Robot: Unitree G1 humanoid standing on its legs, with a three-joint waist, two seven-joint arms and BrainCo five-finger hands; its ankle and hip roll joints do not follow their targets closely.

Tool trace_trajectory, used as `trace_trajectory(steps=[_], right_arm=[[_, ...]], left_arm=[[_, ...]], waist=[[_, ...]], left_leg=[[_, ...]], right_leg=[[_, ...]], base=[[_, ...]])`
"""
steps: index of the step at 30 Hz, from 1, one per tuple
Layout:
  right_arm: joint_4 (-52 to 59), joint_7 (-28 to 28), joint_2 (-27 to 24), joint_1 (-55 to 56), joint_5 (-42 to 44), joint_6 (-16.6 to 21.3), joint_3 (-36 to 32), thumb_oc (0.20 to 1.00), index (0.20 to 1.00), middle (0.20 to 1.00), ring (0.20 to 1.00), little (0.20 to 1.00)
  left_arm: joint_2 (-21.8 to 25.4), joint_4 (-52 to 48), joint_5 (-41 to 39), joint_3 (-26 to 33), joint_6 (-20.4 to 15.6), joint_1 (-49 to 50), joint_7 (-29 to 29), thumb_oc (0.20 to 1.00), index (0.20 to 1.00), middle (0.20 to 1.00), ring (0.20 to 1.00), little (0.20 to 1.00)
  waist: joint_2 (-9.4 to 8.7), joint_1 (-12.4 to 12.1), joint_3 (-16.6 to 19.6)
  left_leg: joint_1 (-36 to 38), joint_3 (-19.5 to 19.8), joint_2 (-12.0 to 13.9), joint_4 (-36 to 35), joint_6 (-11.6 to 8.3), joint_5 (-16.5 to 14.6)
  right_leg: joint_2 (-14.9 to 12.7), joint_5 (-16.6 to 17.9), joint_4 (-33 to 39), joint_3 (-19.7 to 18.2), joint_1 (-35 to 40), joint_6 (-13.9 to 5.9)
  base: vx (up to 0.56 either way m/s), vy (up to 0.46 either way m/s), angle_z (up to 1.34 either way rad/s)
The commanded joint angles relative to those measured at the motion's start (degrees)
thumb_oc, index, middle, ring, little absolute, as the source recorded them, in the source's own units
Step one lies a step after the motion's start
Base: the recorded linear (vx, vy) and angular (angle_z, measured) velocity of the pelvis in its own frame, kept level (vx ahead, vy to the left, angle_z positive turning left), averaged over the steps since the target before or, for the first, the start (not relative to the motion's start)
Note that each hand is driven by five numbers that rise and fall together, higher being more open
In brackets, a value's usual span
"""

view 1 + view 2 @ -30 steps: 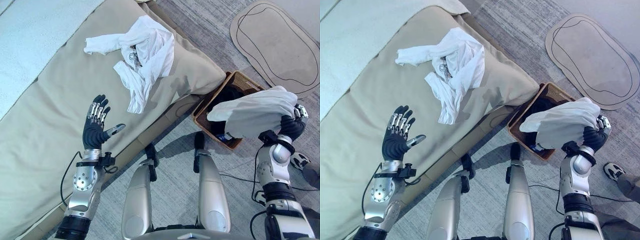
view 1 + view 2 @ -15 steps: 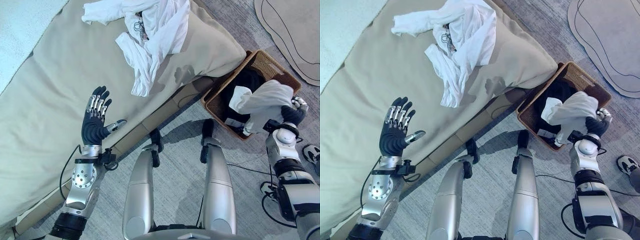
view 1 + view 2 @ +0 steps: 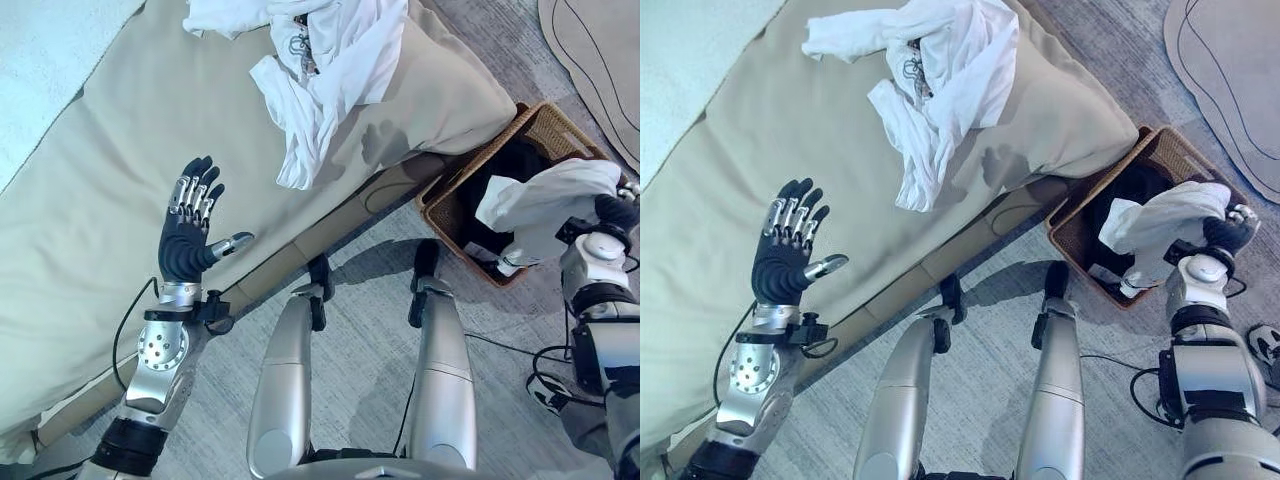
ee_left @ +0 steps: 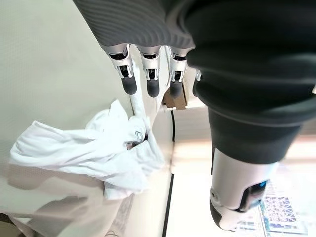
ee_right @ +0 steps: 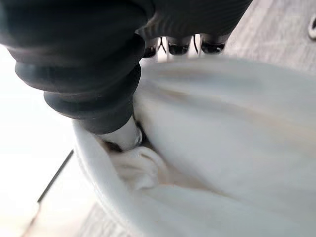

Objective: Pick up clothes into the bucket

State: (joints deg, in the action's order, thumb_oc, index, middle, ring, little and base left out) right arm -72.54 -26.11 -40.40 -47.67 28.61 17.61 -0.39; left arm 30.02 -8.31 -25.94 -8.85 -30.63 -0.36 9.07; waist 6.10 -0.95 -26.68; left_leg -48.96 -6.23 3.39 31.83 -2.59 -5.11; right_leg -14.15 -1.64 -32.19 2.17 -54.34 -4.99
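Observation:
A white garment hangs bunched from my right hand, whose fingers are curled round it, over the brown wicker basket on the floor beside the bed. The basket holds dark clothes. The cloth presses close against the hand in the right wrist view. A crumpled pile of white clothes lies on the beige bed cover; the pile also appears in the left wrist view. My left hand is raised open above the bed's near edge, empty, short of the pile.
A pale blue blanket covers the far left of the bed. A beige oval mat lies on the grey floor beyond the basket. A shoe sits at the right edge.
The camera has shifted, so the bed and basket moved in view. My right hand has brought the white garment down and closer over the basket. The left hand stays raised and open.

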Motion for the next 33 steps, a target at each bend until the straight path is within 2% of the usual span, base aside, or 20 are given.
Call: trace_trajectory(steps=[1,5,11,14,19,24,26,27,31,33], right_arm=[[0.53,-1.44,-2.17,3.77,-0.8,0.89,1.77,1.0,1.0,1.0,1.0,1.0],[-0.14,-0.75,-1.9,4.08,-1.66,0.38,2.29,1.0,1.0,1.0,1.0,1.0],[0.66,0.68,-0.9,7.02,-8.13,-1.28,5.36,1.0,1.0,1.0,1.0,1.0],[2.22,0.95,0.16,9.66,-6.99,-0.65,3.63,1.0,1.0,1.0,1.0,1.0],[5.75,1.61,2.33,13.19,-0.15,2.4,-2.1,1.0,1.0,1.0,1.0,1.0],[18.02,3.25,8.42,25.2,-2.49,4.45,-3.81,1.0,1.0,1.0,1.0,1.0],[21.58,3.64,9.79,27.95,-3.77,4.84,-3.68,1.0,1.0,1.0,1.0,1.0],[27.4,5.07,12.51,33.51,-5.93,5.17,-3.4,1.0,1.0,1.0,1.0,1.0],[34.65,8.82,16.45,42.79,-8.61,5.4,-2.93,1.0,1.0,1.0,1.0,1.0],[38.36,11.3,18.12,47.57,-9.06,5.63,-2.5,1.0,1.0,1.0,1.0,1.0]], left_arm=[[-0.33,-3.72,-0.7,0.04,-2.65,2.5,0.29,1.0,1.0,1.0,1.0,1.0],[-0.72,-3.11,-0.78,0.24,-2.69,2.14,0.32,1.0,1.0,1.0,1.0,1.0],[-1.38,-1.5,-0.91,0.32,-2.35,1.62,-0.71,1.0,1.0,1.0,1.0,1.0],[-1.61,0.12,-1.46,0.82,-2.39,1.36,-1.27,1.0,1.0,1.0,1.0,1.0],[-1.72,2.73,-1.19,1.53,-2.38,1.33,-1.93,1.0,1.0,1.0,1.0,1.0],[-3.0,9.01,0.84,2.73,-1.43,2.42,-1.62,1.0,1.0,1.0,1.0,1.0],[-3.57,10.51,1.04,3.32,-1.21,2.7,-1.39,1.0,1.0,1.0,1.0,1.0],[-4.34,13.92,2.94,4.02,-0.45,3.23,-0.8,1.0,1.0,1.0,1.0,1.0],[-5.2,20.29,7.92,3.78,0.99,4.76,-0.69,1.0,1.0,1.0,1.0,1.0],[-5.86,21.82,8.2,4.23,1.76,5.05,-1.28,1.0,1.0,1.0,1.0,1.0]], waist=[[0.56,1.27,5.08],[0.03,1.38,5.35],[-1.11,1.92,6.15],[-1.64,2.22,6.87],[-2.41,2.41,8.09],[-4.25,3.42,9.57],[-4.54,3.65,9.91],[-5.04,3.93,10.46],[-5.89,4.32,11.61],[-6.37,4.46,12.29]], left_leg=[[-3.58,2.87,1.24,0.17,-0.31,1.05],[-3.2,2.78,1.38,0.28,-0.27,0.89],[0.59,3.04,1.64,-1.35,-0.33,1.01],[3.56,3.17,1.54,-3.2,-0.45,1.23],[8.76,3.79,1.47,-6.86,-0.64,1.87],[19.85,5.13,1.98,-15.53,-1.34,4.8],[21.93,5.42,2.34,-17.01,-1.52,5.28],[26.15,6.09,2.87,-20.12,-1.84,6.22],[32.79,7.15,4.15,-24.04,-2.48,7.46],[35.05,8.19,5.2,-23.93,-2.91,7.51]], right_leg=[[-2.08,0.68,-0.12,-0.91,0.65,-3.43],[-2.0,0.68,0.13,-0.78,1.28,-3.37],[-1.96,0.97,1.88,0.14,5.24,-3.52],[-2.06,1.25,3.86,0.79,8.49,-3.81],[-2.25,2.03,7.59,2.03,14.23,-4.46],[-2.0,3.93,16.26,5.01,27.29,-4.91],[-1.76,4.11,17.72,5.69,29.62,-4.99],[-1.24,4.2,20.11,6.89,34.13,-5.05],[0.07,3.09,22.3,8.83,41.01,-4.8],[1.6,0.76,20.64,9.18,43.13,-3.92]], base=[[0.0,0.0,0.0],[0.0,0.0,0.0],[0.01,-0.002,0.0],[0.05,-0.017,0.03],[0.07,-0.018,0.01],[0.12,-0.068,0.06],[0.11,-0.079,0.19],[0.14,-0.102,0.2],[0.14,-0.106,0.16],[0.12,-0.143,0.18]])
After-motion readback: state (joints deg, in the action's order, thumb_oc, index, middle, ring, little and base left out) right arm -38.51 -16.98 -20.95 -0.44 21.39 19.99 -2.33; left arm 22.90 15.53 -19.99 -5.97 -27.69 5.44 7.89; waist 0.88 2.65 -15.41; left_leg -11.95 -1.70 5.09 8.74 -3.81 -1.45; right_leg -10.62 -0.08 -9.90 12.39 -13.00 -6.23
